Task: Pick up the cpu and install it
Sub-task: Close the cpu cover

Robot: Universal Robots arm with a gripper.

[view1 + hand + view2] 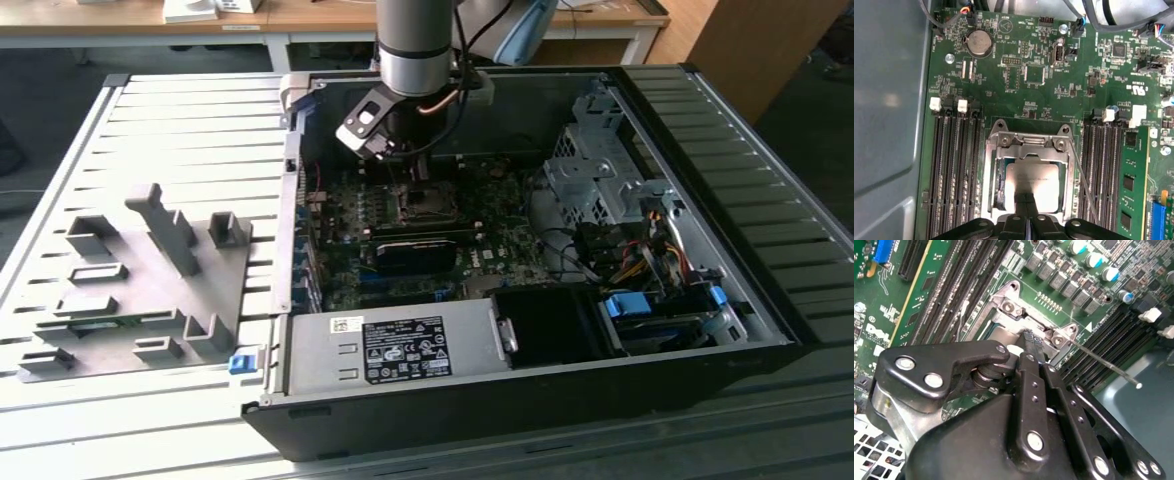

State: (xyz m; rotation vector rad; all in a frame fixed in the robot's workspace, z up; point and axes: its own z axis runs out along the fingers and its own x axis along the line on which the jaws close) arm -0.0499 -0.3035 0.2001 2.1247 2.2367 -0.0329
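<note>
We find the black gripper (1025, 196) closed, its tips seemingly touching the shiny silver square cpu (1036, 175) just beneath, in the green motherboard (1019, 107); the black case (534, 410) sits on a ribbed grey table (174, 130).

Exterior view: daylight-level illumination, strongest at the lower left of the frame, where glare washes out the slatted table (174, 130) and the fixture plate (134, 300). The case (534, 410) interior is noticeably darker, and its front wall falls into near-black shadow.

First wrist view: the motherboard (1029, 85) is evenly lit. A diffuse glare patch sits on the grey side panel (889, 100), and a dull sheen on the cpu (1034, 177).

Second wrist view: the gripper (1030, 345) body, close to the lens, reads soft, with edge highlights.
</note>
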